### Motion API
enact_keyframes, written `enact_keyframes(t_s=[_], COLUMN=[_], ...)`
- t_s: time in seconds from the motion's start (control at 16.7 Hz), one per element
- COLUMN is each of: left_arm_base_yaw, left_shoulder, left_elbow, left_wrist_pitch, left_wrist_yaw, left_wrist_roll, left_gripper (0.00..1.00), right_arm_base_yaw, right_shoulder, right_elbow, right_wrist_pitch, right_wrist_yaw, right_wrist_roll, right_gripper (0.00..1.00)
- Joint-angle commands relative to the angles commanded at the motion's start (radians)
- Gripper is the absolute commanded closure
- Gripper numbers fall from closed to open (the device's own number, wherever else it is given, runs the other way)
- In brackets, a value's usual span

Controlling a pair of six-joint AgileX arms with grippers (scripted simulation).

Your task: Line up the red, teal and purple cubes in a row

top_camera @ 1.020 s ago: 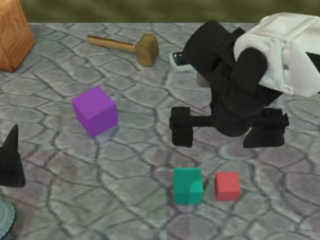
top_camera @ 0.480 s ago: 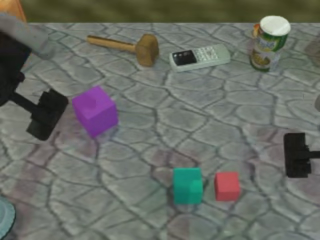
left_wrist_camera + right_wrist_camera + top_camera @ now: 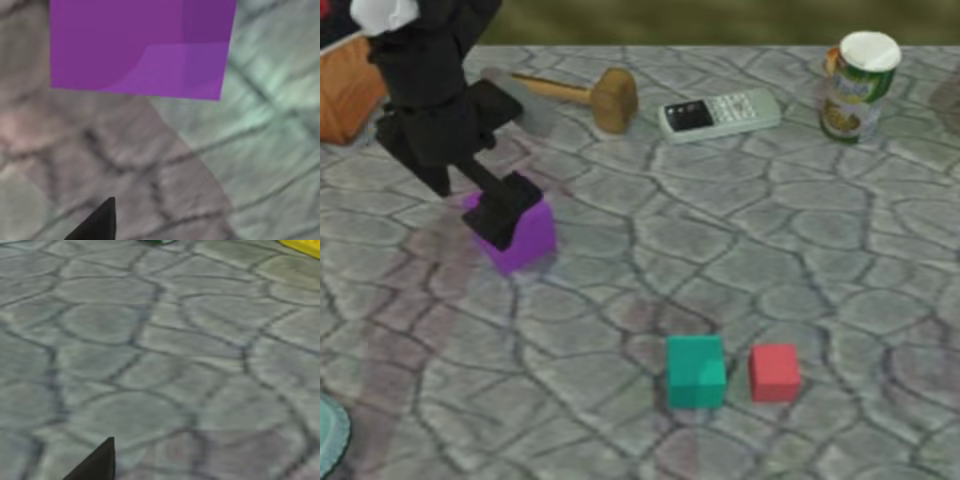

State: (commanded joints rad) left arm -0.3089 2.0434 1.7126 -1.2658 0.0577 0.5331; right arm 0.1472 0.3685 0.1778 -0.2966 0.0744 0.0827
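The purple cube (image 3: 528, 242) lies at the table's left, half covered by my left gripper (image 3: 470, 195), which hangs over it open, one finger above the cube's top and the other off its far-left side. In the left wrist view the purple cube (image 3: 140, 45) fills the upper part, ahead of one dark fingertip (image 3: 102, 222). The teal cube (image 3: 696, 372) and the small red cube (image 3: 774, 373) sit side by side near the front, a small gap between them. My right gripper (image 3: 142, 460) is out of the top view, open over bare table.
A wooden hammer (image 3: 585, 92), a remote (image 3: 720, 113) and a can (image 3: 860, 85) line the far edge. The orange-brown wooden block (image 3: 345, 95) stands at the far left behind my left arm. A teal plate rim (image 3: 328, 440) shows at the front left corner.
My left arm has swung in from the left edge to above the purple cube. My right arm has drawn back off the right side of the top view. The cubes have not moved.
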Motion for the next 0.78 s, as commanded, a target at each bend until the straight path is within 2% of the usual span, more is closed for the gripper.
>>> enact_keyframes(t_s=[0.36,0.78], left_arm_base_yaw=[0.002,0.004], left_shoulder=[0.227,0.253], left_elbow=[0.263,0.299], left_wrist_pitch=[-0.031,-0.02], left_wrist_yaw=[-0.044,-0.052], left_wrist_roll=[0.08,0.086], left_gripper=[0.0,0.0], right_arm_base_yaw=[-0.122,-0.137], right_shoulder=[-0.333,-0.368], right_elbow=[-0.164,-0.178], right_wrist_pitch=[0.262,0.297], right_wrist_yaw=[-0.065,-0.074], right_wrist_roll=[-0.076,-0.083], right_gripper=[0.0,0.0])
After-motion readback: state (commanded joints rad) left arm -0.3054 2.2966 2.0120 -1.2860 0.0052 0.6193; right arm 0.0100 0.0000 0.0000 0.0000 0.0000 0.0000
